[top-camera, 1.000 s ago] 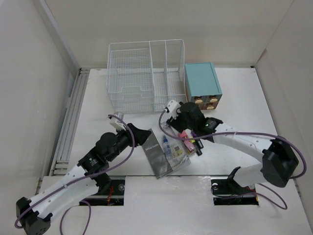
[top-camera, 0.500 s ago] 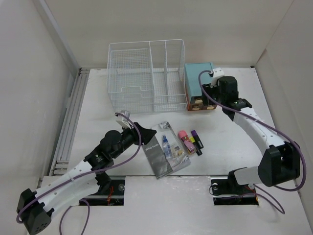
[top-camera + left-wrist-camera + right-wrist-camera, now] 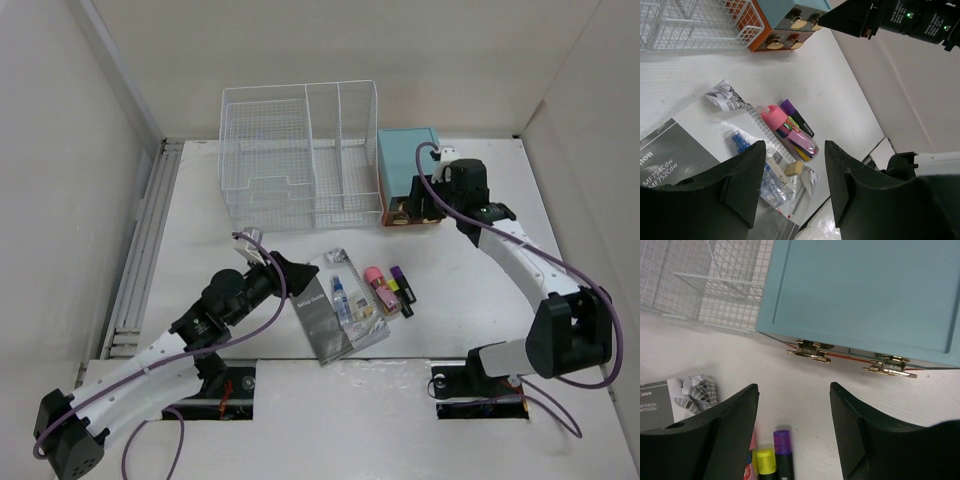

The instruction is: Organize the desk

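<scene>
On the white desk (image 3: 480,290) lies a grey manual (image 3: 322,318); a bagged glue bottle (image 3: 345,298) rests on it, with a pink tube (image 3: 378,288) and highlighters (image 3: 402,290) beside it. My left gripper (image 3: 300,278) hovers open just left of this pile; in the left wrist view the gripper (image 3: 795,150) frames the pink tube (image 3: 785,125) with nothing between its fingers. My right gripper (image 3: 415,203) hangs open in front of the teal box (image 3: 405,165). In the right wrist view that gripper (image 3: 794,390) is empty, facing the gold drawer knobs (image 3: 809,352), with a purple highlighter (image 3: 782,445) below.
A white wire-mesh rack (image 3: 300,155) stands at the back, touching the teal box's left side. Two rectangular cutouts (image 3: 225,390) along the near edge hold the arm bases. White walls close in the left, back and right sides.
My right arm has swung from above the pile in the middle up to the front of the teal box, its jaws narrowing somewhat. My left gripper has edged slightly toward the manual.
</scene>
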`<action>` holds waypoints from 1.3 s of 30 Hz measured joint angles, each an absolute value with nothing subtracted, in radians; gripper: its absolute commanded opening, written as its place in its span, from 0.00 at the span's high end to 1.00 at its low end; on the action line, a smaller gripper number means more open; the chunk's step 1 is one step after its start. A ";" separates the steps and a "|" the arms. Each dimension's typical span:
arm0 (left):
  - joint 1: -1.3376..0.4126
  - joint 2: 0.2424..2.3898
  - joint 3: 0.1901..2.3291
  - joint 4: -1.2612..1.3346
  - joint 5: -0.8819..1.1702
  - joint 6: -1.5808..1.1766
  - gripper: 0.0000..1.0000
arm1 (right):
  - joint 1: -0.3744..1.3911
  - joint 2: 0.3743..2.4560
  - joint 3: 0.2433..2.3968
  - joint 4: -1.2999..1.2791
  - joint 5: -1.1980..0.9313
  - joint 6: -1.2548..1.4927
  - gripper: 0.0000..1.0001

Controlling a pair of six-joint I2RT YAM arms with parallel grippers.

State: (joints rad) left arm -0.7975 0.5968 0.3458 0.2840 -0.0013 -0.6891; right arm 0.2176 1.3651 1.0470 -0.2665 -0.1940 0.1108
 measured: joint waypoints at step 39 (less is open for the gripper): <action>-0.797 0.540 0.286 0.320 0.017 -0.692 0.54 | 0.295 1.579 1.096 -0.173 0.031 0.182 0.65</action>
